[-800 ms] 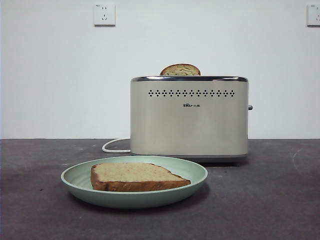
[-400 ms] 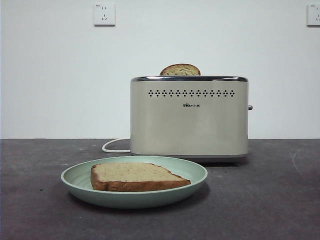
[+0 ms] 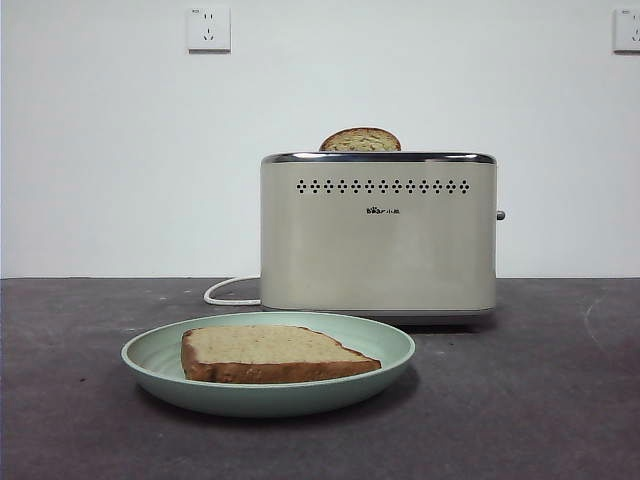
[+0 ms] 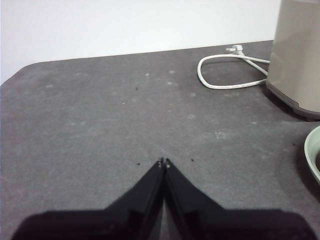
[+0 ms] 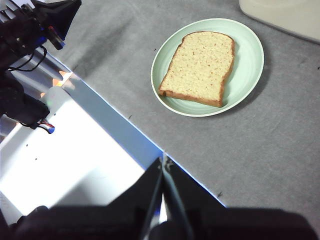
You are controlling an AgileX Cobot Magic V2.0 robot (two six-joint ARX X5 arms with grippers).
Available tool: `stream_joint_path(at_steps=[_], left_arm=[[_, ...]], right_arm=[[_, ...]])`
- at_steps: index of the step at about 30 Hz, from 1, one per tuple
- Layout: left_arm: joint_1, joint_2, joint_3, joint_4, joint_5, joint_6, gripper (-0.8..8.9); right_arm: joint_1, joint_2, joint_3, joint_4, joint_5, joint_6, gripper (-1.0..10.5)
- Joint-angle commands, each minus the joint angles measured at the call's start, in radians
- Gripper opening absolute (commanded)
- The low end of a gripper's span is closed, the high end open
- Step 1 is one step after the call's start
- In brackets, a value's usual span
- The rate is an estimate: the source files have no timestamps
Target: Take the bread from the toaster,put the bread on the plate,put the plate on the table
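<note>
On the dark table (image 3: 560, 400), the plate (image 3: 150, 358) holds the bread (image 3: 270, 352) near the toaster (image 3: 378, 235), its logo unreadable, while both the left gripper (image 4: 163, 161) and the right gripper (image 5: 163, 161) are closed and empty.

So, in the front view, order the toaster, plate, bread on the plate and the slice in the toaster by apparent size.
1. toaster
2. plate, though it sits nearer the camera
3. bread
4. second slice, only its top showing

The left gripper (image 4: 163, 162) hung low over the table (image 4: 100, 125), its jaws pressed together at the tips. Beyond it, a white cord (image 4: 225, 75) looped beside the toaster (image 4: 297, 55), and a sliver of the plate (image 4: 312, 155) showed at the edge.
</note>
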Motion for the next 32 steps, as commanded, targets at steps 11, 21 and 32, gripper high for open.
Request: stream_joint_path(at_steps=[11, 21, 32], left_arm=[[0.003, -0.003, -0.012, 0.006, -0.002, -0.013, -0.03], [0.003, -0.003, -0.012, 0.006, -0.002, -0.013, -0.03], [0.003, -0.003, -0.012, 0.006, -0.002, -0.013, -0.03]], right_arm=[[0.001, -0.001, 0.0, 0.005, 0.003, 0.005, 0.0], [0.001, -0.001, 0.0, 0.005, 0.012, -0.028, 0.0], [-0.27, -0.074, -0.001, 0.005, 0.105, -0.107, 0.0]])
